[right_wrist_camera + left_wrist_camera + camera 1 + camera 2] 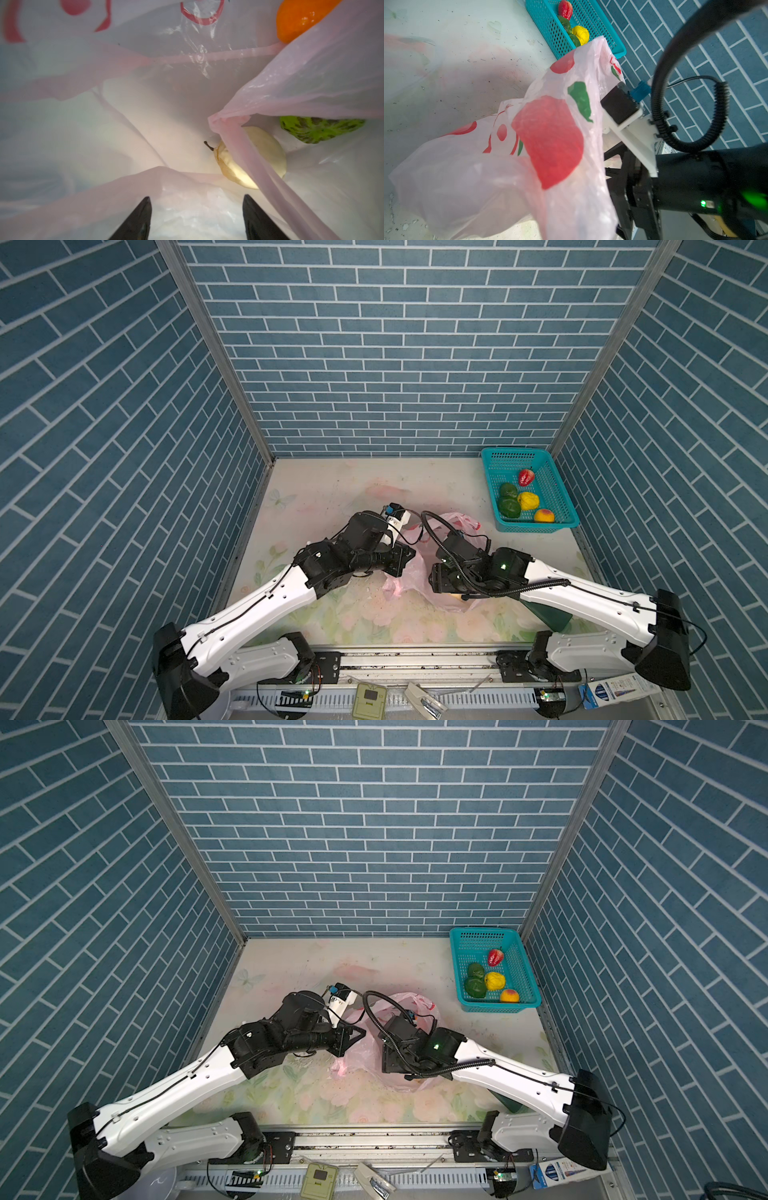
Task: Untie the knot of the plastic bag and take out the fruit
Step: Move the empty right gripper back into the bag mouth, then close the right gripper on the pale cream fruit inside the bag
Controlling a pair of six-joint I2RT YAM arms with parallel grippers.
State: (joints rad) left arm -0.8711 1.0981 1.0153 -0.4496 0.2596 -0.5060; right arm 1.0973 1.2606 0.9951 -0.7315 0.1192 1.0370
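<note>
right wrist: right gripper (196,196) open inside plastic bag (124,135), cream-white fruit (269,150) just ahead, untouched.

Plastic bag (311,83): thin glossy translucent pink film, crinkly, all round matt blk right gripper (197,197). Ahead of it: cream fruit (264,149) smooth, waxy; green fruit (320,129) rough, bumpy; orange fruit (299,18) glossy.

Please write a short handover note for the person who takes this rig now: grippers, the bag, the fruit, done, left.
Left gripper: shut, seemingly holding up the plastic bag by its edge.
Right gripper: fingers open, empty, inside the bag, facing the cream-white fruit.
Done: bag open, no knot visible; five fruit in the teal basket.
Left: take out the cream-white fruit, light green fruit and orange fruit.
</note>
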